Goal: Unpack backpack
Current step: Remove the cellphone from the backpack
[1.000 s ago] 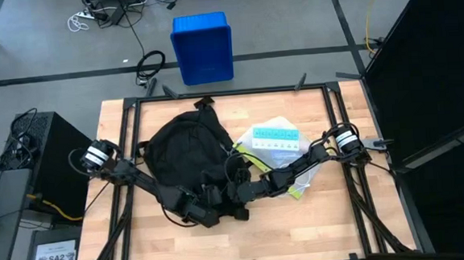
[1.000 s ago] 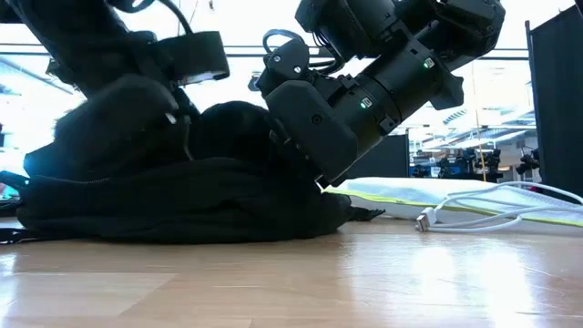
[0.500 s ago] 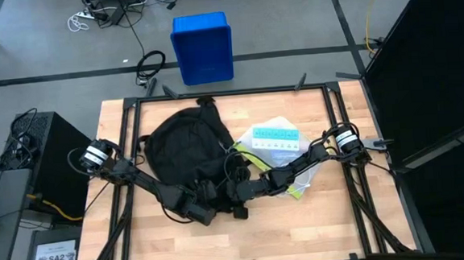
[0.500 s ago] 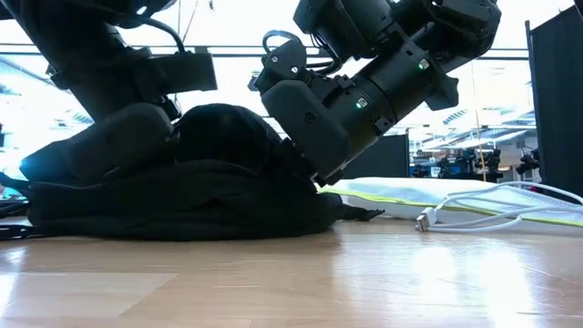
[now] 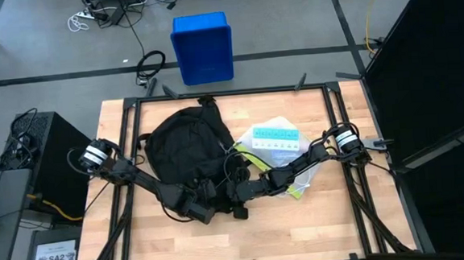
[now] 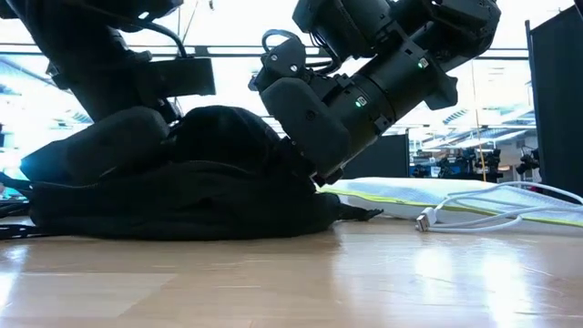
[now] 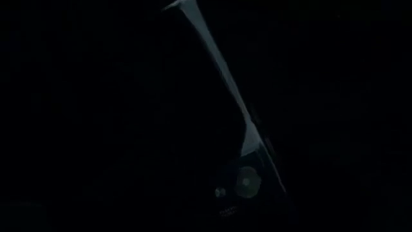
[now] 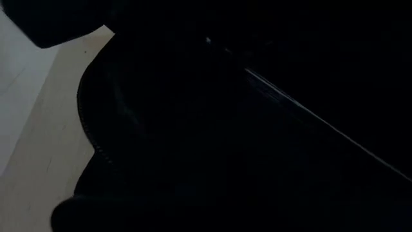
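The backpack (image 5: pixel 183 149) lies lengthwise front-to-back; left pincer (image 5: pixel 207 206) spread, right pincer (image 5: pixel 230 196) clenched.

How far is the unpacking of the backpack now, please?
Done: a pill organizer, a plastic pouch and a white cable lie beside the backpack.
In hand: both the left gripper and right gripper are at its near edge.
Left: whatever is inside cannot be seen.

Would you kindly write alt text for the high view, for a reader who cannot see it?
From above, a black backpack lies on a wooden table, with both dark robot arms reaching into its near edge. Right of it lie a pale blue pill organiser and white packets; a blue bin stands on the floor beyond.
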